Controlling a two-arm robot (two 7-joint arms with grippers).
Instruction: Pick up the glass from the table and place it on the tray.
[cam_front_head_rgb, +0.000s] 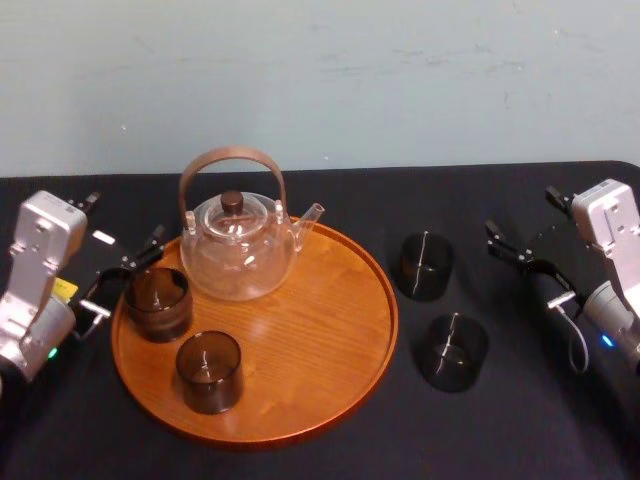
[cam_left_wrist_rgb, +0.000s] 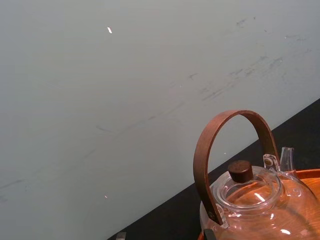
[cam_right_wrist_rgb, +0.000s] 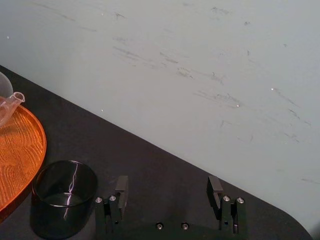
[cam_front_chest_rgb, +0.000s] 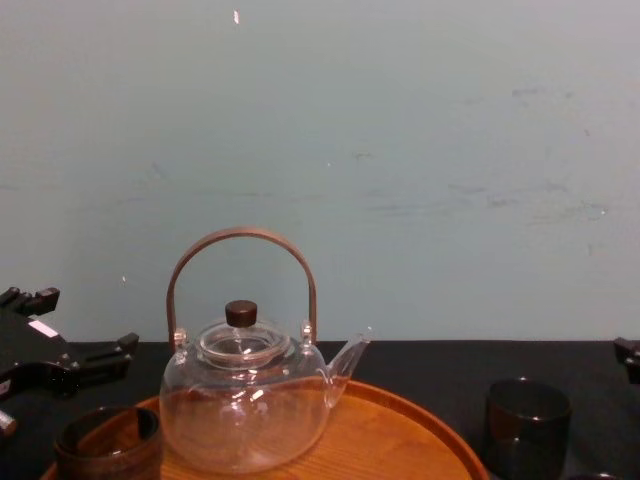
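Right gripper (cam_front_head_rgb: 525, 270), fingers spread apart at mid-right, has the upper dark glass (cam_front_head_rgb: 425, 265) just to its left on the black table (cam_front_head_rgb: 540, 420), beside the tray (cam_front_head_rgb: 330, 330); left gripper (cam_front_head_rgb: 122, 278) idles, fingers apart, at the tray's left rim.

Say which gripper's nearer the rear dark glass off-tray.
Right. The right gripper is just right of the rear dark glass; left gripper is across the tray, by its left rim.

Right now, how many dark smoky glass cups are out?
4. On the round orange-brown wooden tray: a left-edge cup beside the open left gripper and a front cup. On the black table right of it: a far cup and a near cup.
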